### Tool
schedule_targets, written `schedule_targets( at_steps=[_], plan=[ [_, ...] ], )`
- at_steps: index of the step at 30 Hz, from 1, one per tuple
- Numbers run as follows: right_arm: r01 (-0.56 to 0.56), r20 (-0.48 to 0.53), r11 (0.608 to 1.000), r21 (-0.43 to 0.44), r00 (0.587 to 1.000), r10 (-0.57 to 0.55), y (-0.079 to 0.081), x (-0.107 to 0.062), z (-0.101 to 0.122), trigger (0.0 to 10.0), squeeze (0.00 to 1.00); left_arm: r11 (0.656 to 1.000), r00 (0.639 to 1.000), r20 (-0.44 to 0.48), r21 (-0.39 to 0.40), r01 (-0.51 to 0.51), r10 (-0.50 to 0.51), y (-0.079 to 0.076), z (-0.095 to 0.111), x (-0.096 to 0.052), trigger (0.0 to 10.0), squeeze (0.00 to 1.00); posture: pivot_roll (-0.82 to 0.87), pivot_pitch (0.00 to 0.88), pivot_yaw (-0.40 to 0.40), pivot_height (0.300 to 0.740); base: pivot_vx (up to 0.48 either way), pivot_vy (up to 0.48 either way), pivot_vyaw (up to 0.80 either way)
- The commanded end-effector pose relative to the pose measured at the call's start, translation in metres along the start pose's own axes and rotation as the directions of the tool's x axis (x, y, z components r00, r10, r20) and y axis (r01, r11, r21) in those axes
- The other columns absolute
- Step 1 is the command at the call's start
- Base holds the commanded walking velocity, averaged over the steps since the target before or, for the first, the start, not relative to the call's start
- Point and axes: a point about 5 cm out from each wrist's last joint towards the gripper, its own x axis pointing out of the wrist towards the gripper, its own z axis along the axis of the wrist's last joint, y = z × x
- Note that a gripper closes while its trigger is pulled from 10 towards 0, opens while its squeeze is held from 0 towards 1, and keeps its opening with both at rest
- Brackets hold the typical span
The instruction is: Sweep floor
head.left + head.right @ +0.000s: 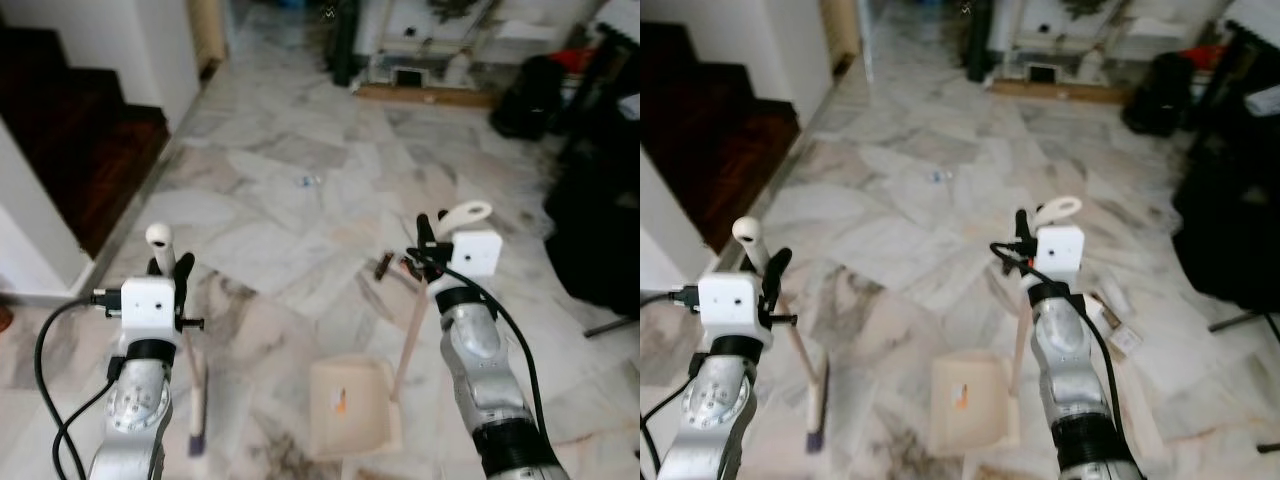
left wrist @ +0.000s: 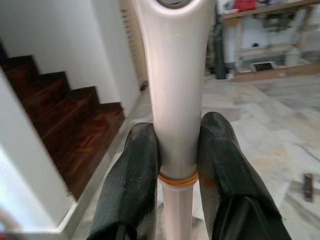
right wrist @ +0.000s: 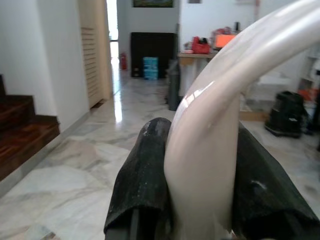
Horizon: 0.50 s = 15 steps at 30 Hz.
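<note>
On marble floor [image 1: 300,220] | broom [image 1: 190,370] bristles blurred | dustpan [image 1: 350,405] fully in view

left claw [image 1: 170,268]: gripping the broom [image 1: 185,330] near the handle's rounded top, fingers closed on the shaft; handle standing near upright
broom head: resting on the floor [image 1: 270,190], purple bristles showing at the bottom edge
right claw [image 1: 430,250]: clamping the dustpan handle [image 1: 420,320] just under its looped top end
dustpan [image 1: 350,405]: cream tray sitting flat on the floor between the two arms, orange mark on it
debris [image 1: 385,266]: small dark bits lying on the floor just left of the right claw
scrap [image 1: 308,181]: small pale bit lying further out on the marble
stairs [image 1: 70,130]: dark wood, running up on the left
</note>
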Motion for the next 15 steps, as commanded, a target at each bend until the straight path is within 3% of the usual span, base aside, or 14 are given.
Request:
schedule_targets(
  at_steps=[1,13,15],
  plan=[
    [0.007,0.041,1.000,0.010,0.999,-0.007,-0.0030,0.0035,0.0105,10.0,0.00,1.000,0.999,0.033,0.002,-0.001,0.001,-0.0010,0.0068,0.0012,10.0,0.00,0.02,0.062,-0.010,0.740,0.000,0.000,-0.80],
    [-0.032,0.048,0.999,0.010,0.998,0.032,0.0019,0.0047,0.0122,10.0,0.00,1.000,1.000,0.023,-0.004,-0.005,0.005,-0.0014,0.0035,-0.0041,10.0,0.00,0.02,0.037,-0.021,0.740,0.000,0.000,-0.80],
    [-0.049,0.061,0.999,-0.008,0.997,0.049,0.0043,0.0046,0.0140,10.0,0.00,1.000,1.000,0.022,-0.006,-0.005,0.005,-0.0019,0.0034,-0.0040,10.0,0.00,0.02,0.032,-0.025,0.740,0.000,0.000,0.00]
  ],
)
